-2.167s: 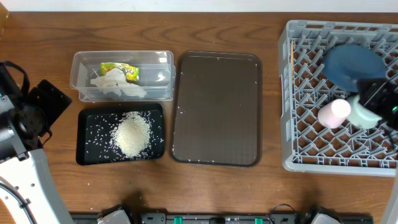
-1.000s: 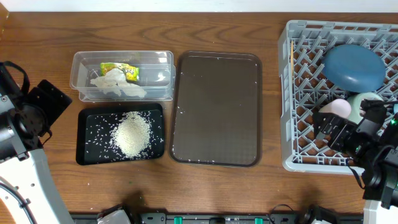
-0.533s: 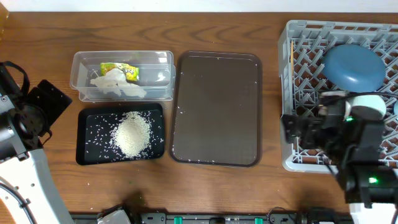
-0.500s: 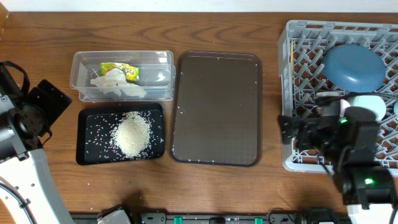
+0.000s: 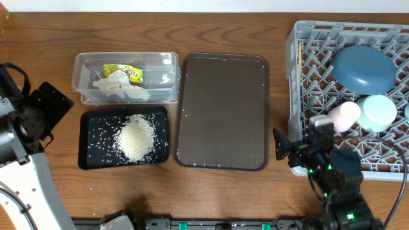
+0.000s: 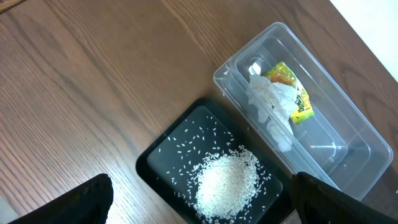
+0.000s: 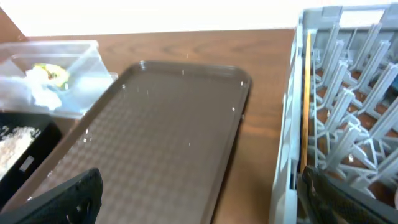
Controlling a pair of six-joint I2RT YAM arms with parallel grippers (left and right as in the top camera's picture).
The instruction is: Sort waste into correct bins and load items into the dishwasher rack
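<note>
The grey dishwasher rack (image 5: 295,121) holds the dark blue dish (image 5: 364,67), the pink cup (image 5: 343,116) and the mint-green bowl (image 5: 377,112). White tissue (image 5: 118,86) and the green-and-yellow wrapper (image 5: 124,71) lie in the clear tub (image 5: 83,64). Rice (image 5: 135,138) is heaped in the black tray (image 5: 96,124). My right gripper (image 5: 285,150) is open and empty at the rack's front-left corner, facing the back of the table. At the table's left side my left gripper (image 5: 54,105) is open. Its wrist view looks down on the rice (image 6: 227,183) and the tub (image 6: 348,149).
A large brown serving tray (image 5: 223,111) lies between the bins and the rack, with a few stray grains on it. A thin yellow stick (image 5: 300,64) stands along the rack's left wall. Bare wood shows along the front edge.
My right arm has drawn out of the rack toward the front and left, uncovering the pink cup and mint-green bowl. The left arm has not moved.
</note>
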